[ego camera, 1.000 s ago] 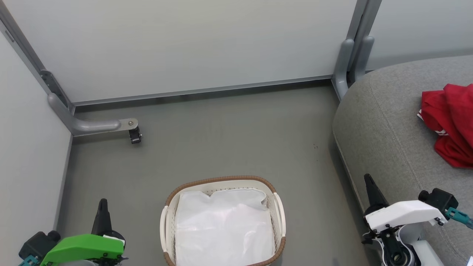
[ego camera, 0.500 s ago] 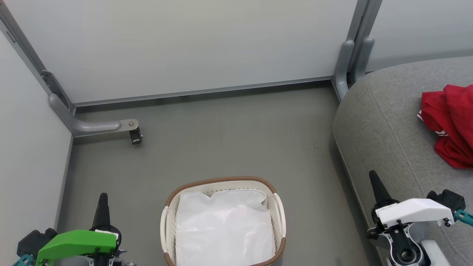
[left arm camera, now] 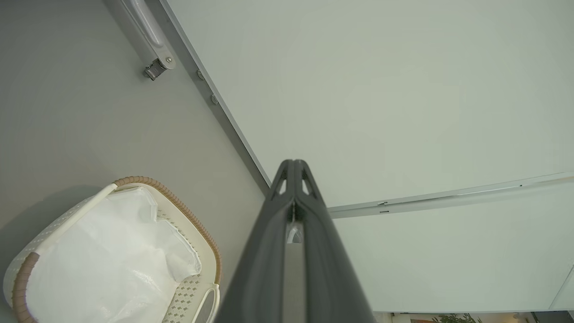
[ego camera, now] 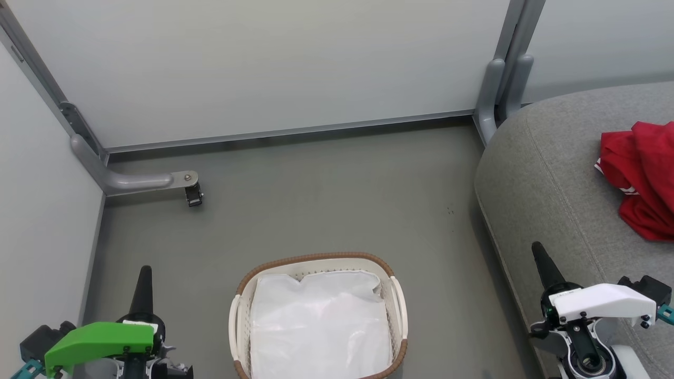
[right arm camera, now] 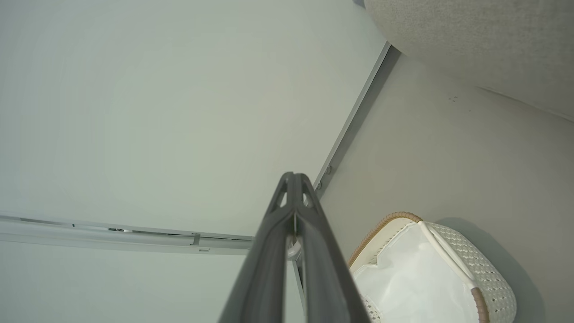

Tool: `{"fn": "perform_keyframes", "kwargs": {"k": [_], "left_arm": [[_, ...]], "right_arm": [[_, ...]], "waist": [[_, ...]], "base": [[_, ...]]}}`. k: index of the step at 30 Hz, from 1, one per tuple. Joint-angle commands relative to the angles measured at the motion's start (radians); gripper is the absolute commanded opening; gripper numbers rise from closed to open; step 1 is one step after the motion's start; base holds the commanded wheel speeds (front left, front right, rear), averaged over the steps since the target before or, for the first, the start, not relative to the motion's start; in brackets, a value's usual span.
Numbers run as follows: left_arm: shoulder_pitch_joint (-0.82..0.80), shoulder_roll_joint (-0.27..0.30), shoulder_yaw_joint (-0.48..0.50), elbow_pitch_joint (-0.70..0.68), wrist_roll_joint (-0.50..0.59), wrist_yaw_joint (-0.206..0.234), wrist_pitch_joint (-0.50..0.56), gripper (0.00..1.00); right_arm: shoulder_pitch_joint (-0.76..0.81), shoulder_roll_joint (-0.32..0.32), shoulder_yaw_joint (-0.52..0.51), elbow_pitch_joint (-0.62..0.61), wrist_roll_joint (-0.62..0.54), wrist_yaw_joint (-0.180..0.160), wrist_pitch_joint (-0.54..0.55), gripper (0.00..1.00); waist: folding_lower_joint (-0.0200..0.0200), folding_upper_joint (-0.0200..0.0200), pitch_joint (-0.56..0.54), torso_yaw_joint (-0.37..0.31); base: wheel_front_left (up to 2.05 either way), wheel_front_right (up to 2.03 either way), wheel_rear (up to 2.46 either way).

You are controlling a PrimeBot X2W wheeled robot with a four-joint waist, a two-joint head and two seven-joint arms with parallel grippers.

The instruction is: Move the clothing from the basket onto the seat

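Right pincer (ego camera: pixel 536 247) slid rightward — clenched, like left pincer (ego camera: pixel 146 270); crumpled clothing (ego camera: pixel 643 176) on fabric seat (ego camera: pixel 547 168).

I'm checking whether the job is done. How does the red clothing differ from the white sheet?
Colour: the clothing is bright red with thin white trim, while the sheet is plain white.
Place: the clothing lies on the grey seat; the sheet lies inside the basket.
Shape: the clothing is bunched in folds; the sheet is spread fairly flat.
Both are soft and lie loose, with nothing gripping them.
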Motion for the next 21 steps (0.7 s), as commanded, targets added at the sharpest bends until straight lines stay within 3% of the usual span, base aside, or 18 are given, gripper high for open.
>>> {"fn": "perform_keyframes", "kwargs": {"k": [1, 21], "left_arm": [[-0.022, 0.007, 0.004, -0.009, -0.025, -0.009, 0.007, 0.00], [-0.037, 0.008, 0.018, -0.021, -0.183, -0.023, 0.050, 0.00]], "right_arm": [[0.003, -0.005, -0.007, -0.014, 0.023, -0.001, 0.007, 0.00], [0.021, -0.006, -0.039, -0.048, 0.179, -0.001, 0.051, 0.00]], "waist": [[0.0000, 0.0000, 0.000, 0.000], [0.0000, 0.0000, -0.005, 0.002]], "base": [[0.00, 0.00, 0.00], [0.00, 0.00, 0.00]]}}
